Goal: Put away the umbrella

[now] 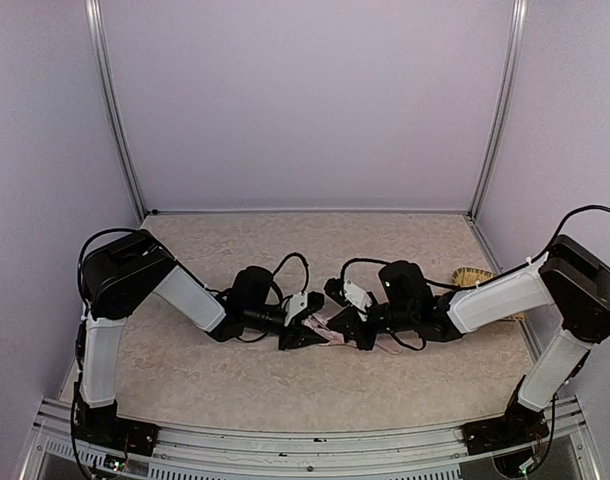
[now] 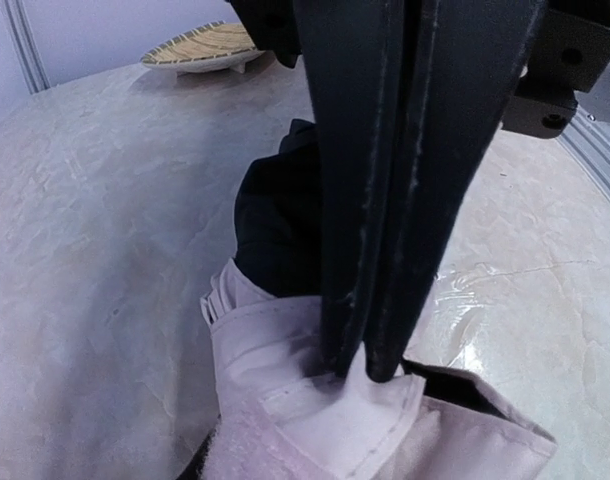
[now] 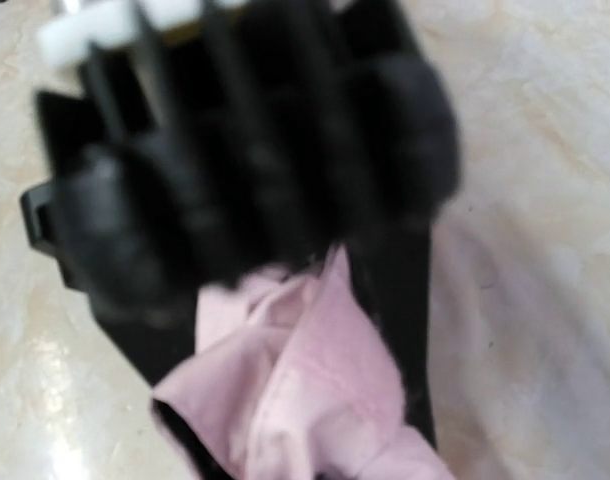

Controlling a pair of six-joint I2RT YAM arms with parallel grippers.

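At the nearest point in the left wrist view, the left claw (image 2: 357, 372) has its two fingers pressed together on a stitched flap of the umbrella (image 2: 305, 440), pinching pale pink fabric right at the fingertips. This grip is judged to act as an anchor: one edge of the canopy is held so that the loose cloth can be gathered or folded against it. Just beyond the fingertips, the black lining (image 2: 275, 230) bulges up behind the fingers, which suggests the canopy is collapsed but not yet rolled tight. The right claw (image 3: 285, 390) faces the left claw from the opposite side. A bunch of pink fabric sits at the tips of its two closed fingers, but that view is blurred, so it cannot be determined whether the fingers press on the fabric. In the top view both claws meet low over the table (image 1: 235, 390), with the umbrella lying between and under them. Farthest from the left claw, and well apart from the umbrella, a woven straw tray (image 2: 200, 45) rests on the table and is judged to play no part in the hold.
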